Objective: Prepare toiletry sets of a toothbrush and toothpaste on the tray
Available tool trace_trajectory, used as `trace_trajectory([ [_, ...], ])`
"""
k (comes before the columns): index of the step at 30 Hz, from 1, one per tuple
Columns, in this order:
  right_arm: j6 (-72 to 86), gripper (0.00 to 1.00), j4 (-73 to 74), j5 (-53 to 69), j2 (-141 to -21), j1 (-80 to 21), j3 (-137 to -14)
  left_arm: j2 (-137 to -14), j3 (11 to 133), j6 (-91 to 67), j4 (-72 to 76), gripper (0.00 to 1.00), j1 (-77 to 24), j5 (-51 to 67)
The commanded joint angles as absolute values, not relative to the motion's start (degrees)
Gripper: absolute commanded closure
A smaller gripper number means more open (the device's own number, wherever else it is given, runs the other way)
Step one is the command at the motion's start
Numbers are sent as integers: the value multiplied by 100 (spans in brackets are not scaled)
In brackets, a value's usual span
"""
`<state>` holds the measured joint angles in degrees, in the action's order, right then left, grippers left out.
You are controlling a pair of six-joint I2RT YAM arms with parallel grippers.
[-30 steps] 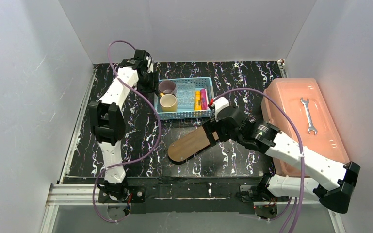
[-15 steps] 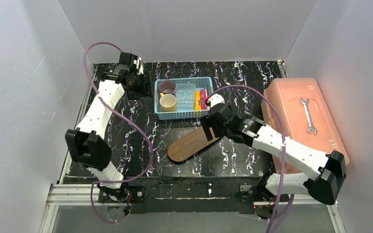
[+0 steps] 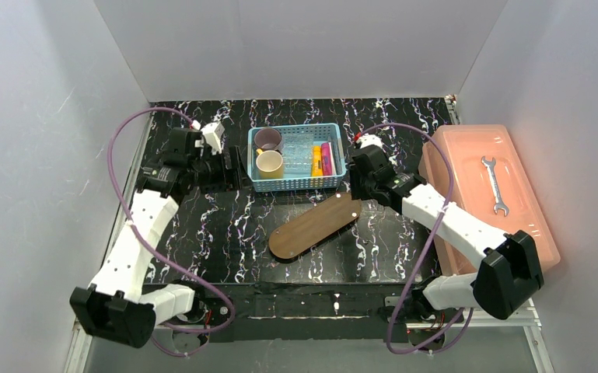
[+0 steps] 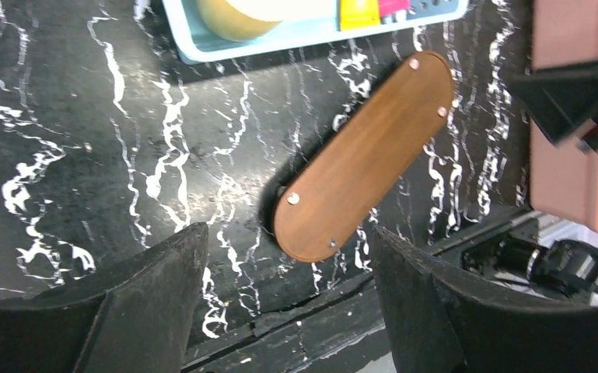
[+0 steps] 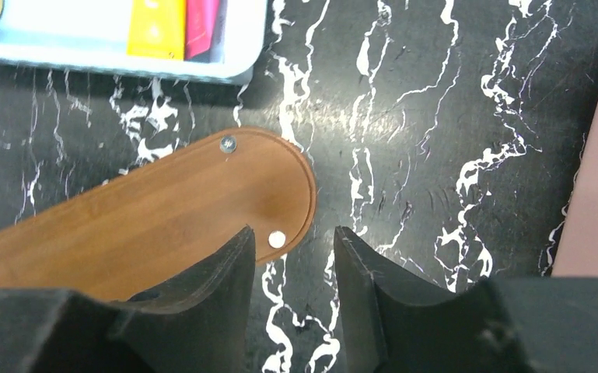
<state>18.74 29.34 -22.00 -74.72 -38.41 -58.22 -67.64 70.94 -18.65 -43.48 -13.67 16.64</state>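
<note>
Tray [image 3: 315,228] lies bare just in front of the blue basket [image 3: 295,186], so no set is started. Both toothpaste tubes [image 3: 320,160] wait inside the basket; toothbrushes I can't make out. My left gripper [image 4: 284,249] gapes wide, my right gripper [image 5: 292,249] is about half open, and both are empty.

- Top view: high above the near edge, looking down over the whole table [image 3: 233,225].
- Left wrist looks down from higher, right wrist from close.
- All share the tray [image 3: 315,227] and basket [image 3: 295,185] rim.
</note>
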Motion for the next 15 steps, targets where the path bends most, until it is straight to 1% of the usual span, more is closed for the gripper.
trace_trajectory([
  [1, 2024, 53, 2286, -2130, -7638, -3456, -5673, -6064, 6614, -1925, -3955, 24, -1435, 2490],
  [3, 2047, 58, 2126, -2039, -7752, -3293, -5636, -5856, 6361, -1900, -3836, 21, -1464, 2681],
  [7, 2024, 73, 1859, -1811, -8077, -3049, -5640, -5577, 5893, -1903, -3657, 16, -1577, 3041],
  [12, 1957, 97, 1619, -1515, -8553, -2782, -5748, -5520, 5530, -2044, -3624, 14, -1744, 3503],
  [13, 1933, 99, 1583, -1472, -8643, -2747, -5779, -5520, 5451, -2088, -3627, 14, -1773, 3559],
  [15, 1873, 99, 1532, -1410, -8841, -2685, -5837, -5537, 5297, -2205, -3630, 13, -1821, 3597],
])
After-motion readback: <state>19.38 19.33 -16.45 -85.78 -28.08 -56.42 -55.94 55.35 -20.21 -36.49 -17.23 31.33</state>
